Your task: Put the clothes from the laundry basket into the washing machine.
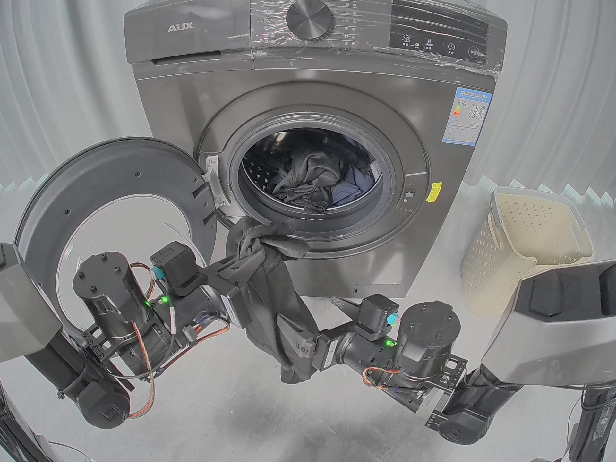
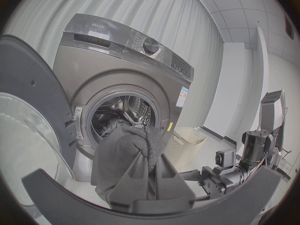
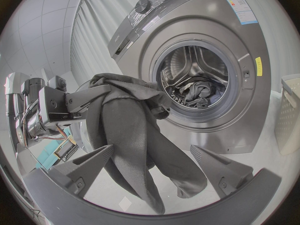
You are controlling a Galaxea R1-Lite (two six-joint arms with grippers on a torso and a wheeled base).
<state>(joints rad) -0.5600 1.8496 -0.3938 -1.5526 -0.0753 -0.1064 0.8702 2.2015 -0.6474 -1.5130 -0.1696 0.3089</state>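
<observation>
The left tool (image 1: 247, 261) grips a dark grey fabric garment (image 1: 273, 303) that hangs just before the open mouth of the grey front-loading washing machine (image 1: 385, 104), while the right tool (image 3: 151, 149) stands spread open with the garment's lower folds between its fingers.

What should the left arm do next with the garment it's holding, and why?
Likely push the left gripper forward and up into the drum opening before releasing. It is shut on the dark garment just outside the rim, the door stands open, and the garment's tail hangs low at the open right gripper.
</observation>
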